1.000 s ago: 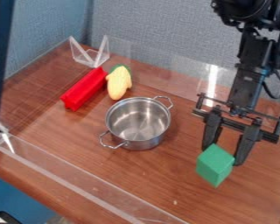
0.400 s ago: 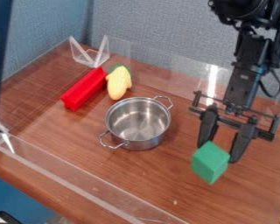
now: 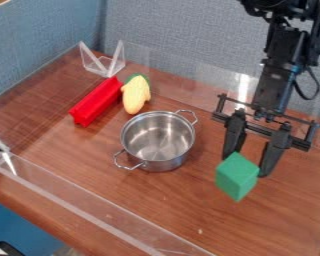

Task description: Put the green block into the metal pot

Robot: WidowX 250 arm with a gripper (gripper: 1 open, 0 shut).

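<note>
The green block [image 3: 236,177] is a small matte cube held at the tips of my gripper [image 3: 251,165], just off the wooden table at the right. My gripper's black fingers [image 3: 234,142] point down and are shut on the block's upper part. The metal pot [image 3: 159,139] stands to the left of the block, shiny, round and lidless, with two small side handles. Nothing shows inside the pot. A gap of tabletop separates the block from the pot's right handle.
A long red block [image 3: 96,101] and a yellow toy corn cob [image 3: 135,93] lie behind the pot at the left. A clear plastic wall [image 3: 103,60] rims the wooden table [image 3: 69,150]. The near table edge runs diagonally along the bottom.
My gripper has shifted slightly left toward the pot, carrying the green block with it and lifting it a little. The pot and the other objects have stayed put.
</note>
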